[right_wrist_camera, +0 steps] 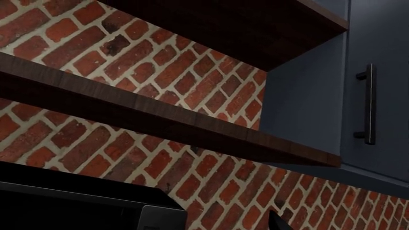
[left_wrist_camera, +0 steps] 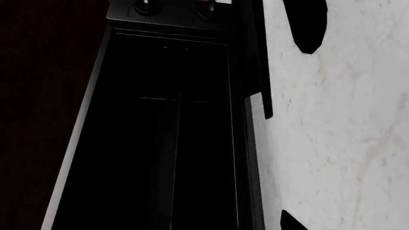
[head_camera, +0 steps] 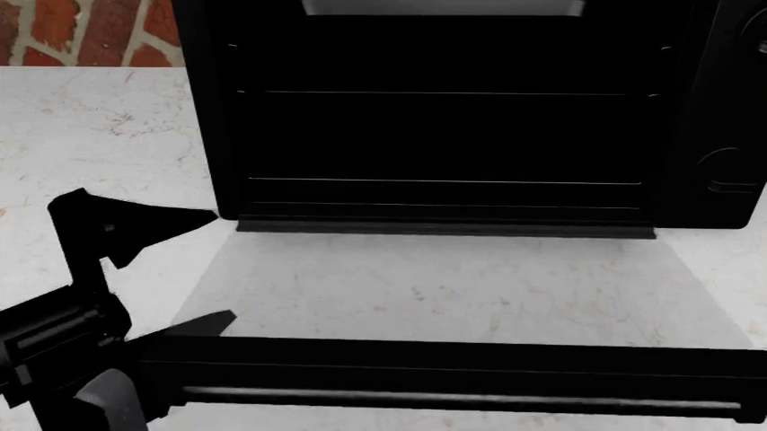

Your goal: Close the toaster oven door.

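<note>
Door (head_camera: 455, 296) lies flat open before the oven (head_camera: 444, 117), left gripper (head_camera: 192, 269) spread apart at its corner; next, probably hook under and lift.

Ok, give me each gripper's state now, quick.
Left gripper: open, holding nothing, beside the lowered toaster oven door.
Right gripper: not in view.

- You're in a home kitchen: a toaster oven (head_camera: 444, 117) sits at 12 o'clock on a pale marble countertop (head_camera: 96, 153).
- Behind it you see a red brick backsplash (right_wrist_camera: 191, 96), dark wooden shelves (right_wrist_camera: 160, 120) and blue-grey cabinets (right_wrist_camera: 377, 72).
</note>
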Tool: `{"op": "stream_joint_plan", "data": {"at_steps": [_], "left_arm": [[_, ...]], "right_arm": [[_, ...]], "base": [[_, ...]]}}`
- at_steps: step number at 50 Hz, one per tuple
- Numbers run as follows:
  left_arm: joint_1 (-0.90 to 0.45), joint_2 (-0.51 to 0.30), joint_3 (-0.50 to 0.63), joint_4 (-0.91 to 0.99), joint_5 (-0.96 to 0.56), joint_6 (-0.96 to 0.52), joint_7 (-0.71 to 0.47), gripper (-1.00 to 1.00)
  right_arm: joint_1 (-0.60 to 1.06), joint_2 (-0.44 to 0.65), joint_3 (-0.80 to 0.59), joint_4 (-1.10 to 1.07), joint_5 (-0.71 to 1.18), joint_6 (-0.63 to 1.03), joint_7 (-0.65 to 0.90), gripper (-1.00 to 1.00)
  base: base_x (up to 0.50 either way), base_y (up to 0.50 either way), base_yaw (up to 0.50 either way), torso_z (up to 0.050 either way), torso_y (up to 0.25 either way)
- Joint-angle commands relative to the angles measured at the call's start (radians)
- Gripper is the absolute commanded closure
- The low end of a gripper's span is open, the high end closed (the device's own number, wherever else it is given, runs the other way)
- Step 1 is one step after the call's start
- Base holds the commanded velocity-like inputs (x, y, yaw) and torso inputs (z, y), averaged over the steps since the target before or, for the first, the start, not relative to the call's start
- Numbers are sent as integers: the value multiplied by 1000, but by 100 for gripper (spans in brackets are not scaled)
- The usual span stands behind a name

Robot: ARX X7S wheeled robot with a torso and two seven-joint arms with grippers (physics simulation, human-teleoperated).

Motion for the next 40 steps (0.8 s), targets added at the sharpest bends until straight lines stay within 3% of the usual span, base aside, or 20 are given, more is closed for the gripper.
{"op": "stream_joint_plan", "data": {"at_steps": [1,19,27,35,40], "left_arm": [[45,20,-123,58,-89,-92,-136,-100],[82,-52,-151,165,-69,-106,-143,-100],[230,13,-208,288,-106,-291,-239,-100],[329,161,-266,463,-95,-565,-338,-100],[358,228,-241,475,-83,-633,-354,-100]], "right_arm": [[-34,25,25,1,18,-25,19,-100],[-51,46,1,10,3,-69,33,-100],[-76,34,55,2,20,-57,28,-100],[-105,19,95,-2,22,-60,18,-100],[-130,13,112,-3,16,-76,13,-100]], "base": [[0,-3,-4,0,0],[0,-1,-1,0,2],[0,0,0,2,3],[0,0,0,0,1],[0,0,0,0,0]]}}
